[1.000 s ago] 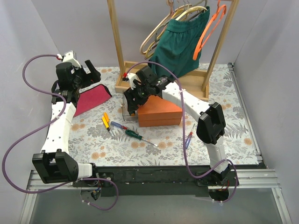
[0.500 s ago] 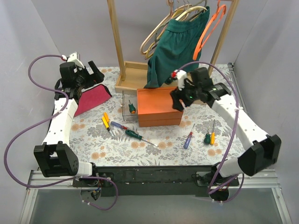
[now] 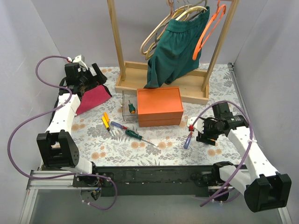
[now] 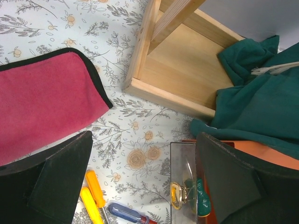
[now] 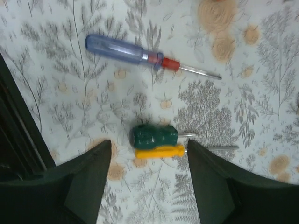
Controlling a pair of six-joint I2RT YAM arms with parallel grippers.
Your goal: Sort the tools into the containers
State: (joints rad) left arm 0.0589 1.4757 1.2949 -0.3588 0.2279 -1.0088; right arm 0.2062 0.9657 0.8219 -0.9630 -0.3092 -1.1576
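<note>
Hovering low over the flowered table (image 3: 233,93), the right gripper (image 5: 148,150) is held with its jaws spread and empty above a green screwdriver (image 5: 154,135) and a yellow screwdriver (image 5: 160,151) lying side by side, with a blue screwdriver (image 5: 119,48) near them. The left gripper (image 4: 145,163) is held wide apart and empty by the red cloth (image 4: 42,102). What seems to be another green-handled tool (image 3: 132,108) is seen inside the clear box (image 3: 126,100), just beside the orange box (image 3: 160,105).
</note>
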